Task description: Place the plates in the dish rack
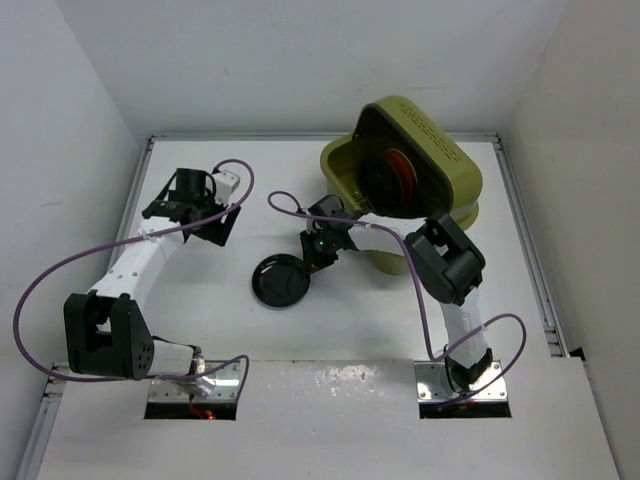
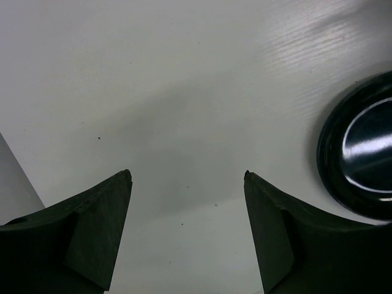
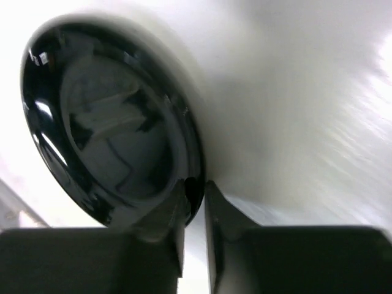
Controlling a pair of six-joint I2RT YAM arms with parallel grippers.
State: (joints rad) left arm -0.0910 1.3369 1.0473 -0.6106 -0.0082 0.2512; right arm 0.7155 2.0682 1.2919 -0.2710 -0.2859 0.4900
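Closest in, two arms are bolted at the near edge of the table point(image 1: 200, 300): the left arm point(image 1: 135, 270) reaches up the left side, and the right arm point(image 1: 450, 265) bends back across the middle. One black plate point(image 1: 282, 282) lies out in the open, left of the dish rack point(image 1: 340, 165) and well apart from it. The right gripper point(image 3: 195, 187) has this plate by the rim, its fingers point(image 3: 226, 211) drawn in until only a thin slit shows between them. The pinched part is the edge nearest the rack, and the plate's glossy face is turned upward. I cannot tell whether its other edge rests on the table.

The left gripper point(image 2: 187, 174) hangs over bare table with its fingers spread wide and nothing between them. The black plate shows at the right edge of its view.

The single olive-green rack sits far right, its long axis running on a diagonal from far-left to near-right, with the holed lid point(image 1: 430, 135) standing open on the far side. Two plates stand on edge inside, an orange plate point(image 1: 400, 162) and a dark plate point(image 1: 378, 185) just in front of it, making three plates in sight.
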